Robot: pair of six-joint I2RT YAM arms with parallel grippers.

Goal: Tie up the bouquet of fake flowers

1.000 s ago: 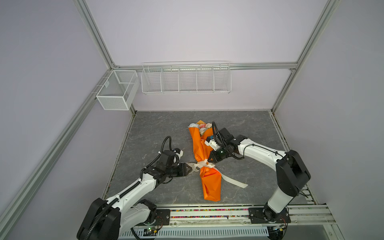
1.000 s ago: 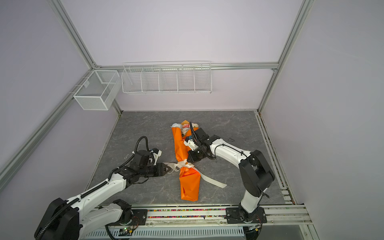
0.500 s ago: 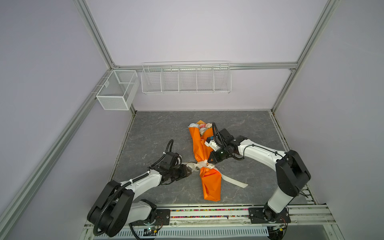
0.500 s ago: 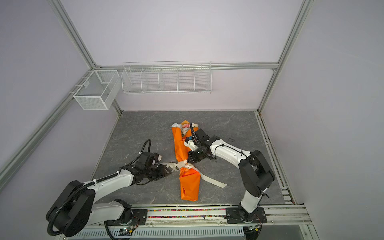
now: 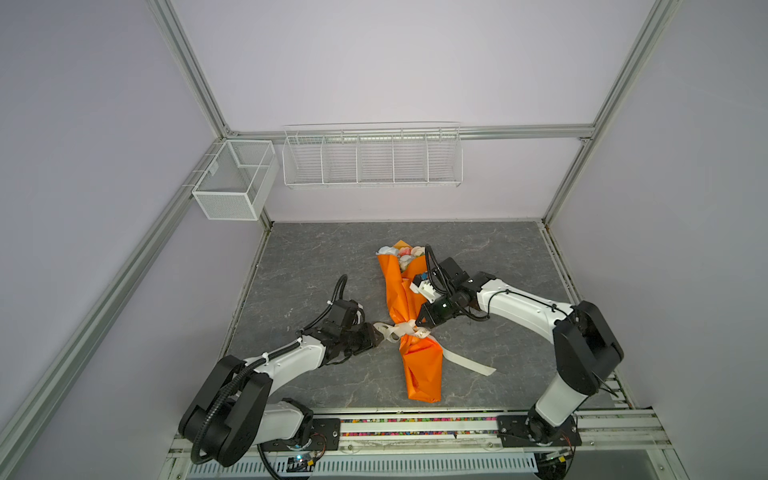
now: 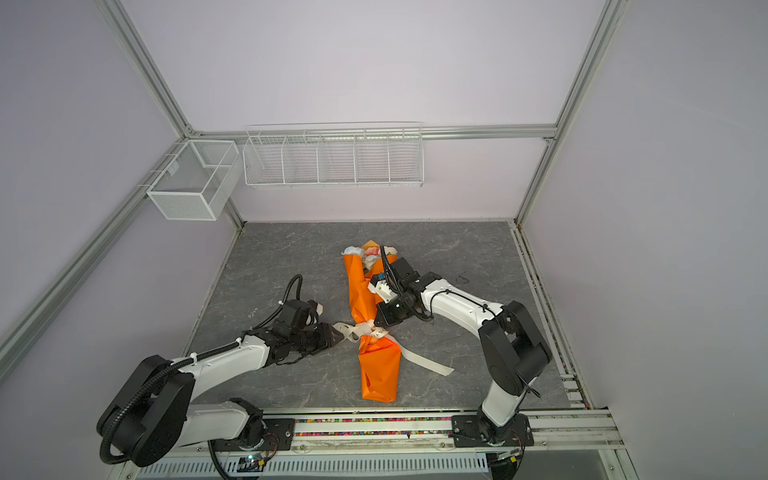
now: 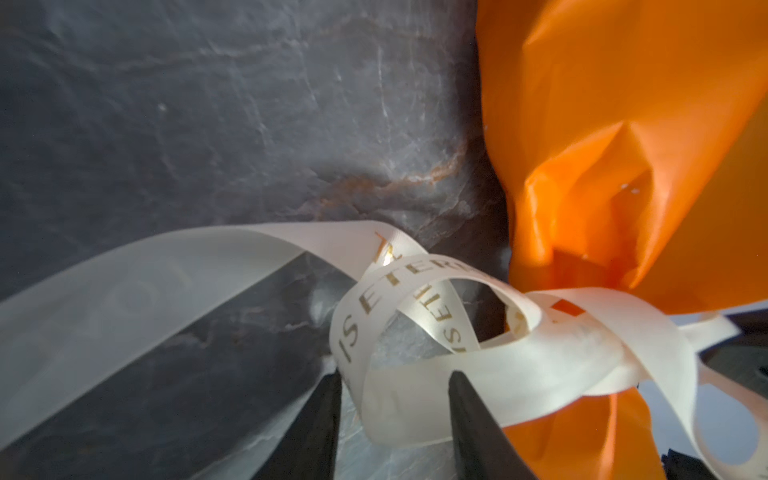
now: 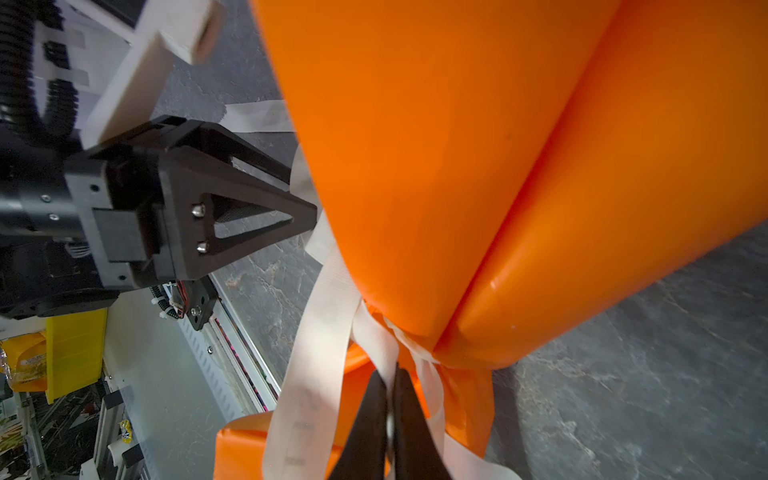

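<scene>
One bouquet (image 5: 405,257) centred, bare slate (image 5: 332,249) behind, right claw (image 5: 417,323) pinching ribbon (image 5: 467,362)

The bouquet of fake flowers (image 5: 405,255) lies flat on the desk (image 5: 316,257), pale heads toward twelve o'clock, stems hidden in orange paper (image 5: 398,299) cinched by a cream ribbon (image 5: 402,330).

Left arm (image 5: 291,361) and right arm (image 5: 519,307) stretch low toward the middle, tips nearly meeting. Left claw (image 5: 376,332) lies almost level, jaws parted. Right claw (image 5: 417,324) angles downward, pinched shut on ribbon (image 8: 320,332).
</scene>
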